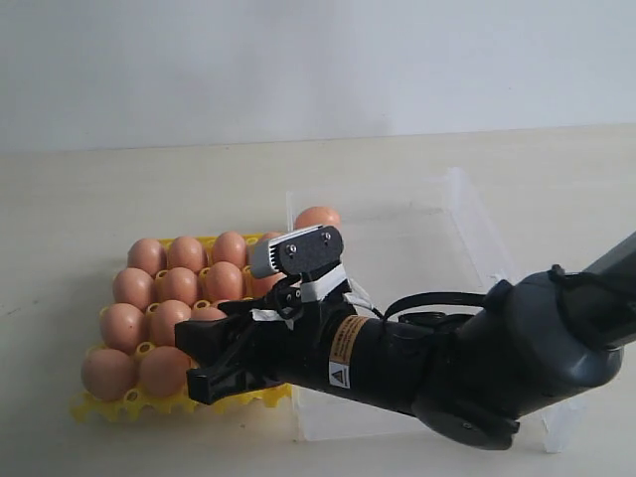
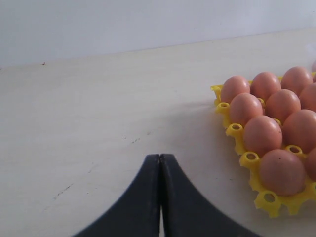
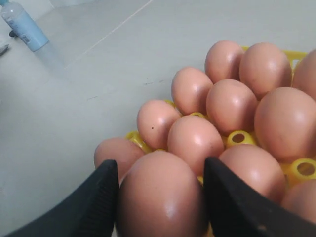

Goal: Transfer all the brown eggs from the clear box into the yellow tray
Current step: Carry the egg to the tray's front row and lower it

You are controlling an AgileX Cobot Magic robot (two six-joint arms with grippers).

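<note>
The yellow tray point(image 1: 99, 407) lies left of the clear box point(image 1: 467, 214) and holds several brown eggs point(image 1: 179, 286). One brown egg point(image 1: 317, 218) shows at the box's far left corner. My right gripper point(image 1: 199, 360) reaches across the box to the tray's near right part. In the right wrist view this right gripper point(image 3: 160, 170) is shut on a brown egg point(image 3: 160, 197), low over the tray point(image 3: 238, 138), with other eggs close around it. My left gripper point(image 2: 160, 157) is shut and empty over bare table beside the tray point(image 2: 269, 200). It is out of the exterior view.
The right arm point(image 1: 477, 358) lies across the clear box's near half and hides part of it. A pale blue bottle point(image 3: 22, 24) stands far off on the table in the right wrist view. A white wall runs behind the table.
</note>
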